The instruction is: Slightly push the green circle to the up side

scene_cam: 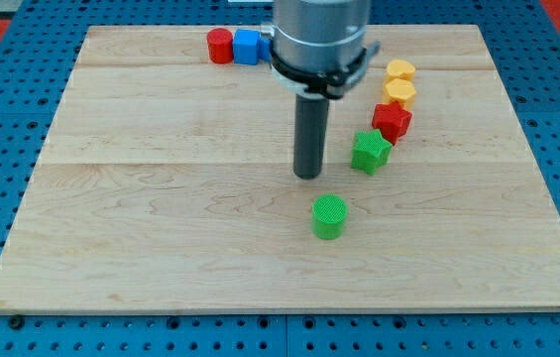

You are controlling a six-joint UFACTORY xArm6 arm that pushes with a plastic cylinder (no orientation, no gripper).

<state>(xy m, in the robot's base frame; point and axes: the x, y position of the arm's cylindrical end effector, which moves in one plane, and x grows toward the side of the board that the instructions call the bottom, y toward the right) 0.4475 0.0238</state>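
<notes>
Hovering my tip (308,176) just above-left of the green circle (329,217) near the surface (161,258) middle, no pincer here so nothing's held, I'd guess it needs to swing below first, then nudge upward.

Pale wooden board (161,248), smooth grain; green circle (329,216), ridged matt plastic.
</notes>
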